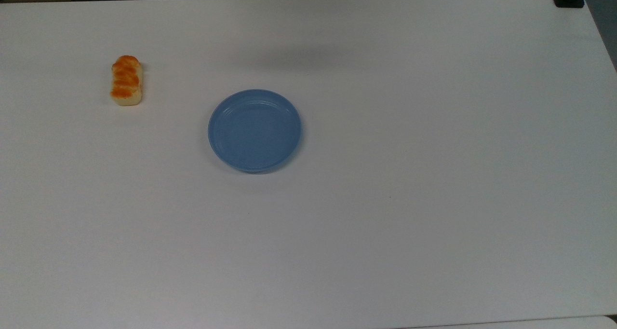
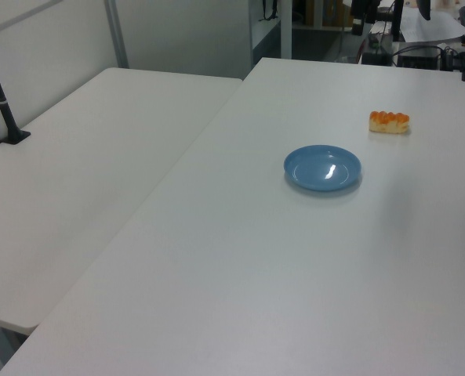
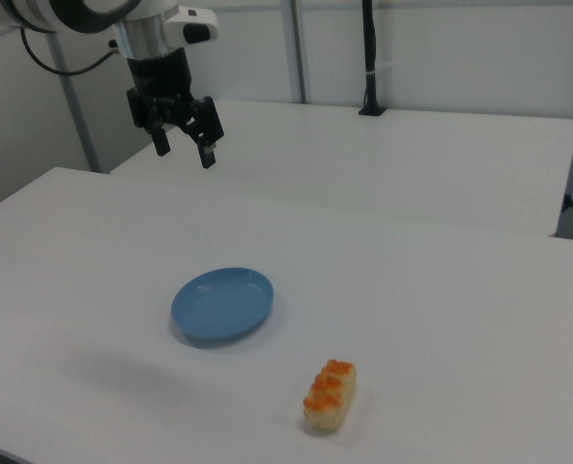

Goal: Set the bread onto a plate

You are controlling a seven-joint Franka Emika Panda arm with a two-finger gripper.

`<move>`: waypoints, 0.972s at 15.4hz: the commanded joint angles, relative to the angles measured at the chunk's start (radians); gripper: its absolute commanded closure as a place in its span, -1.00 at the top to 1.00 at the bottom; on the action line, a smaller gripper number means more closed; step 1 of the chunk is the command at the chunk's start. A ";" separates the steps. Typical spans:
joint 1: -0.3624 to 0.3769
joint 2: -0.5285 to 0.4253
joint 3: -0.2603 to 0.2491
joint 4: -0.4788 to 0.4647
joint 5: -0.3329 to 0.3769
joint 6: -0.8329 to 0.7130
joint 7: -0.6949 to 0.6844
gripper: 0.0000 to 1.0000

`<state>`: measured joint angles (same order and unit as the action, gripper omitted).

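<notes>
The bread (image 1: 127,80), a pale bun with orange-brown stripes, lies on the white table at the top view's left. It also lies beyond the plate in the left view (image 2: 389,121) and in front of the plate in the right view (image 3: 330,394). The light-blue plate (image 1: 255,130) sits bare near the table's middle (image 2: 322,168) (image 3: 222,304), a plate's width away from the bread. My gripper (image 3: 183,149) hangs high above the table at the right view's upper left, open, with nothing between its fingers, well away from both things.
A second white table (image 2: 83,188) adjoins this one along the left view's left. A black post (image 3: 369,58) stands clamped at its far edge. Cables and dark equipment (image 2: 420,47) sit past the far end of the table in the left view.
</notes>
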<state>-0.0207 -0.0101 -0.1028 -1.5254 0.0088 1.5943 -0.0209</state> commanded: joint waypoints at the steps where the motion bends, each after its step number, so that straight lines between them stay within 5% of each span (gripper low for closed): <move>1: 0.008 0.002 0.011 -0.007 0.003 -0.008 0.025 1.00; 15: 0.008 0.007 0.012 -0.004 0.000 -0.010 0.030 1.00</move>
<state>-0.0202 0.0005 -0.0926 -1.5277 0.0091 1.5943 -0.0131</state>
